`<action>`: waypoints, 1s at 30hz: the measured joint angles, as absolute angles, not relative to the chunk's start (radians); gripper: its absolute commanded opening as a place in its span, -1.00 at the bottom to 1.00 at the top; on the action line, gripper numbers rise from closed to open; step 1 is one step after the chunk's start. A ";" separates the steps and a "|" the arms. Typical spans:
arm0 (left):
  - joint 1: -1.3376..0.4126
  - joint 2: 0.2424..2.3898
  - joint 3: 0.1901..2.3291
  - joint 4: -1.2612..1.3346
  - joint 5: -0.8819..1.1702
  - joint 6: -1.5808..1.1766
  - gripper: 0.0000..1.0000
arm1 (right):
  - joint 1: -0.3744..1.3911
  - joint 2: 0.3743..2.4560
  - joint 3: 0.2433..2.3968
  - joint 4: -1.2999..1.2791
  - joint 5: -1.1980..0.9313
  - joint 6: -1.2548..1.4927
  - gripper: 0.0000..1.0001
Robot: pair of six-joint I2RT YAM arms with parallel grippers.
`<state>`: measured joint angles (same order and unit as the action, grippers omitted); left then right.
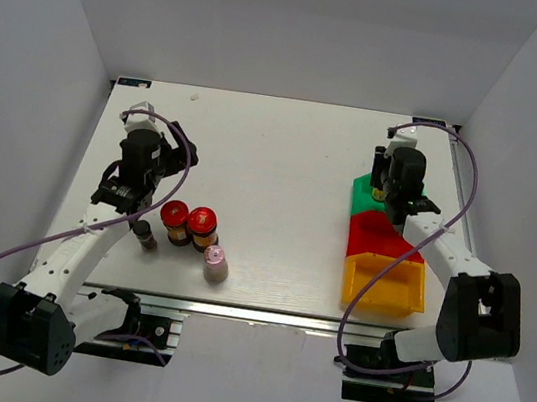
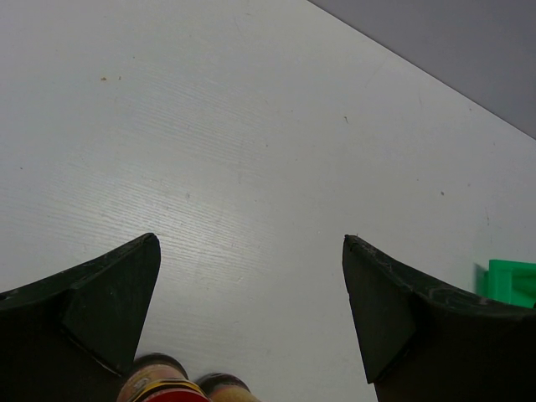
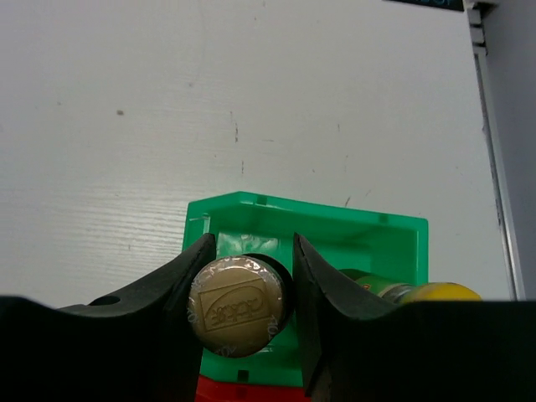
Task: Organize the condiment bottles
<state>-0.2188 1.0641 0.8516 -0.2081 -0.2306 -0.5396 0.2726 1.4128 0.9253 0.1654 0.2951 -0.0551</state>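
My right gripper (image 3: 253, 244) clamps the small tan-capped bottle (image 3: 239, 306) over the far corner of the green plastic bin (image 3: 335, 228). I should lower it upright, clear of the yellow-capped bottle (image 3: 427, 292) lying beside it, before releasing. My left gripper (image 2: 249, 244) hangs open.

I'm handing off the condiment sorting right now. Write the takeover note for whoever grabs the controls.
Left gripper: open, empty, just by the red-lidded jars.
Right gripper: shut on a gold-capped bottle, held over the green bin.
Done: a yellow-capped bottle lies in the green bin.
Left: release the held bottle, probably there. The two jars, the thin dark bottle and the pink-capped bottle stand on the table, unsorted. The red bin and yellow bin show nothing inside.
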 measured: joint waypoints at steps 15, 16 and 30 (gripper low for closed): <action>-0.219 1.068 0.849 -0.202 -0.240 -0.540 0.96 | 0.211 1.555 0.888 0.236 0.212 0.019 -0.37; -0.219 1.068 0.849 -0.202 -0.240 -0.540 0.96 | 0.210 1.555 0.885 0.243 0.207 0.023 -0.33; -0.219 1.069 0.846 -0.199 -0.235 -0.540 0.96 | 0.210 1.438 0.823 0.272 0.195 0.080 0.41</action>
